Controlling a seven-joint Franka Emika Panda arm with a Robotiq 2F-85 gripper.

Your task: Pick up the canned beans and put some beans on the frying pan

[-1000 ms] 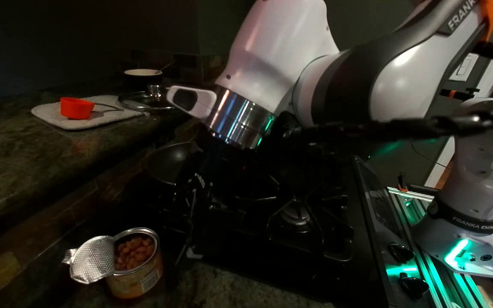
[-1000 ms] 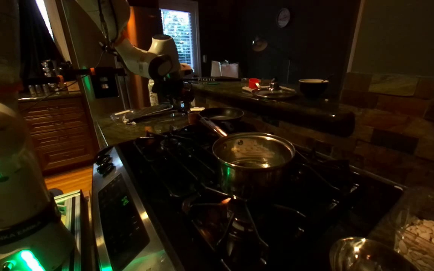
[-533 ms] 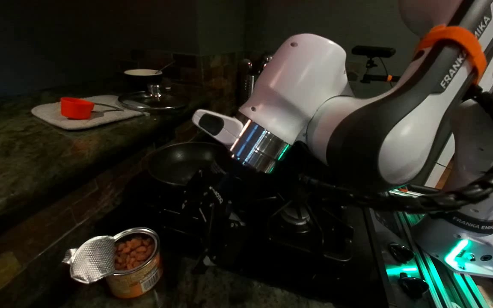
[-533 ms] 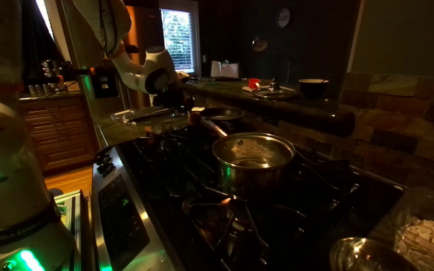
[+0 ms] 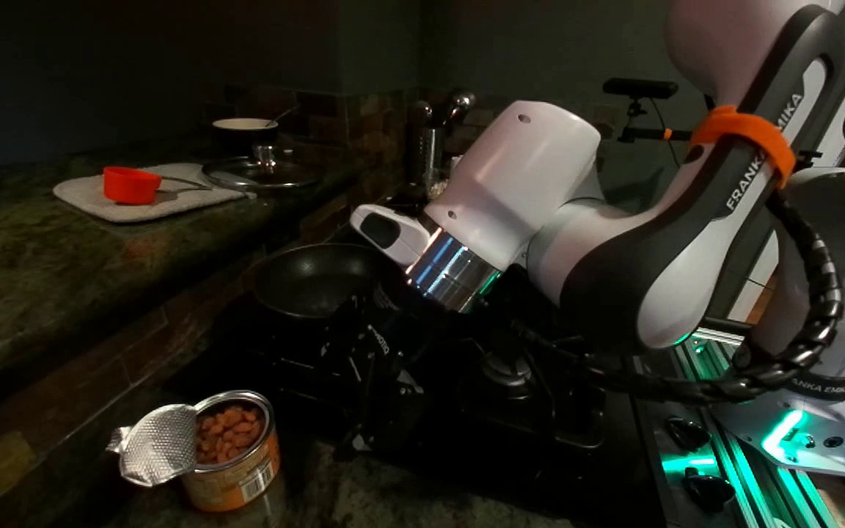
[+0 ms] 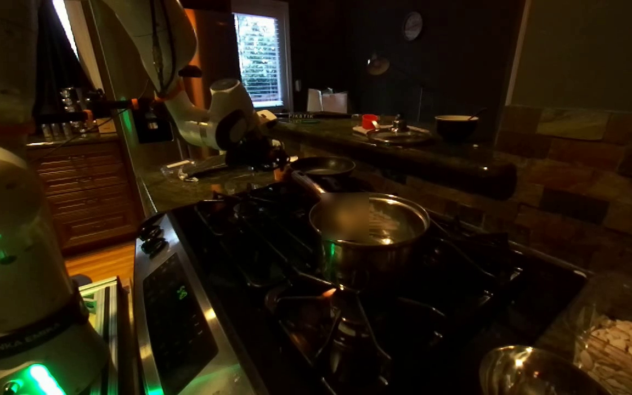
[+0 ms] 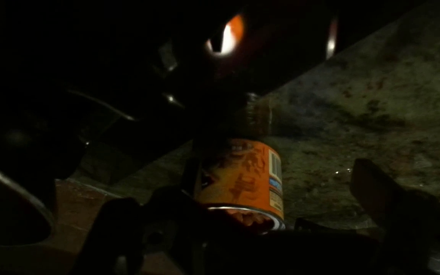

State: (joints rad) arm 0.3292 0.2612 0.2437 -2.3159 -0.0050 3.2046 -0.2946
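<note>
The open can of beans [image 5: 246, 488] stands upright on the counter, its foil lid [image 5: 160, 446] peeled back to one side and brown beans [image 5: 228, 434] inside. Its orange label shows in the wrist view [image 7: 243, 175]; in an exterior view the can [image 6: 280, 174] is partly hidden behind my gripper. The black frying pan [image 5: 312, 275] sits at the back of the stove and also shows in an exterior view [image 6: 324, 165]. My gripper [image 5: 349, 400] is open, low over the stove edge, apart from the can. In the wrist view the fingers [image 7: 277, 172] are wide apart, with the can seen between them.
A steel saucepan [image 6: 371, 241] stands on the stove grates [image 5: 510, 374]. A raised ledge [image 5: 48, 271] behind holds a red measuring cup [image 5: 131, 185], a glass lid [image 5: 261, 174] and a dark bowl [image 5: 244, 126]. A metal bowl [image 6: 535, 373] sits near a bag of pale pieces [image 6: 631, 340].
My arm and gripper have moved down, and rightward in the view facing the can, uncovering more of the frying pan. The can and pan have not moved.
</note>
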